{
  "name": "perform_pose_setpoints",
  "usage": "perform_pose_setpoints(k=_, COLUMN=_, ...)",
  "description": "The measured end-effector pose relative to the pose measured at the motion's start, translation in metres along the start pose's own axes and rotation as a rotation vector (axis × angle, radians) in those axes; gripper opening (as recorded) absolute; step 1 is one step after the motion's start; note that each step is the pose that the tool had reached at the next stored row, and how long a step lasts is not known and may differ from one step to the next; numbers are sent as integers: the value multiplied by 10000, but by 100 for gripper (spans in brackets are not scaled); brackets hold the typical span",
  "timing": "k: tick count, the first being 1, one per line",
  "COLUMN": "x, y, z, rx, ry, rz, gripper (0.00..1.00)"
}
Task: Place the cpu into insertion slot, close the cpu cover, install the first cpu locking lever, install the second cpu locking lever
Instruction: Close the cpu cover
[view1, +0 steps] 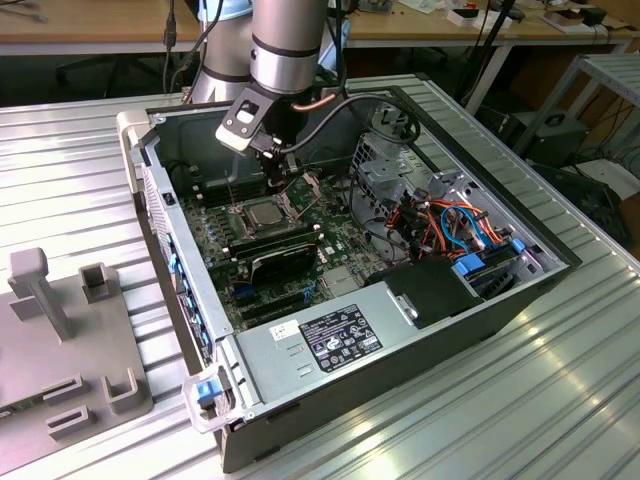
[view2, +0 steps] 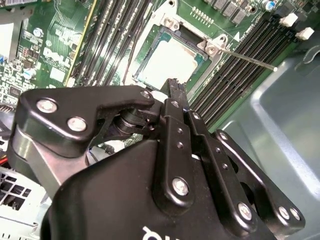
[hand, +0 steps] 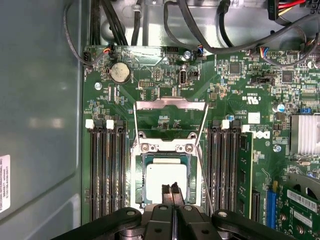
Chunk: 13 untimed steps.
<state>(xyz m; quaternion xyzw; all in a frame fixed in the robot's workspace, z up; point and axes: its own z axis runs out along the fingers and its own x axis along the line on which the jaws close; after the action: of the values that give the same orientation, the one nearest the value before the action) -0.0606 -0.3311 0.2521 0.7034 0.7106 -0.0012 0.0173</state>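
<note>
The cpu lies flat in the insertion slot on the green motherboard, its silver top facing up; it is also seen as cpu and cpu. The cpu cover stands swung open, a grey metal frame hinged at the socket's edge. A thin locking lever runs along one side of the socket, raised and unhooked, and appears as lever. My gripper hangs just above the cpu's near edge with its two black fingers pressed together and nothing between them; it is also seen as gripper and gripper.
Long black memory slots flank the socket on both sides. A black-finned card sits beside the socket, with the power supply and bundled cables further along the open case. A grey fixture stands on the table at the exterior view's left.
</note>
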Motion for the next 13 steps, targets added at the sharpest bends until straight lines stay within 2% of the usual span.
perform_pose_setpoints(k=10, x=-2, y=224, z=6, rx=-2, ry=2, rz=-1, gripper=11)
perform_pose_setpoints(k=13, x=-1, y=226, z=6, rx=-2, ry=2, rz=1, gripper=11)
